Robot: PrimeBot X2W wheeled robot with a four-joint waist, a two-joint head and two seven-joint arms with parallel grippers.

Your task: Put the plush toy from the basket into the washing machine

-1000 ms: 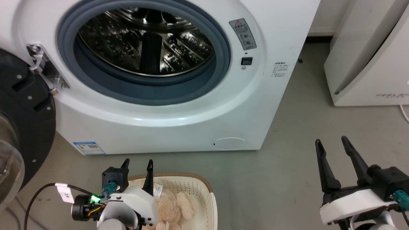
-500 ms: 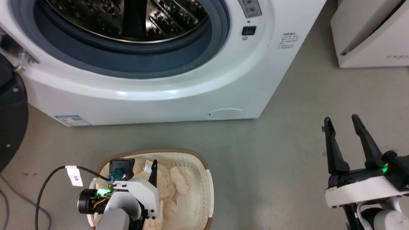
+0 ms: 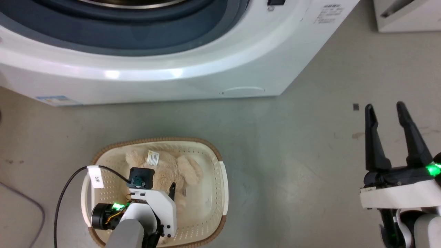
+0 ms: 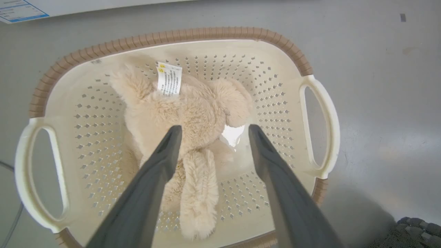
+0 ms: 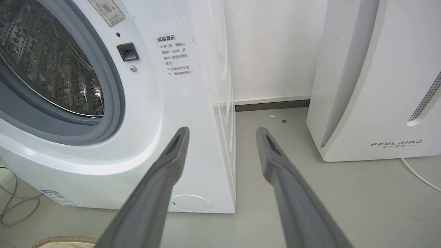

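Barely begun: left gripper (image 4: 214,128) spread over plush toy (image 4: 193,113) in basket (image 4: 206,34), right gripper (image 3: 384,105) spread too. Yet to grasp, lift, load washing machine (image 3: 172,86).

Left gripper (image 4: 214,128): two dark fingers spread apart, angled downward.
Left wrist (image 3: 153,206): white housing, green light lit, lower left of head view.
Right gripper (image 3: 384,107): fingers parted, pointing up the head view.
Right wrist (image 3: 396,198): white housing, green light lit, lower right.

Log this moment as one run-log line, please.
stage: pre-grasp | left gripper: open, poised over plush toy | plush toy: lying in basket | right gripper: open, empty, above floor | washing machine: porthole open
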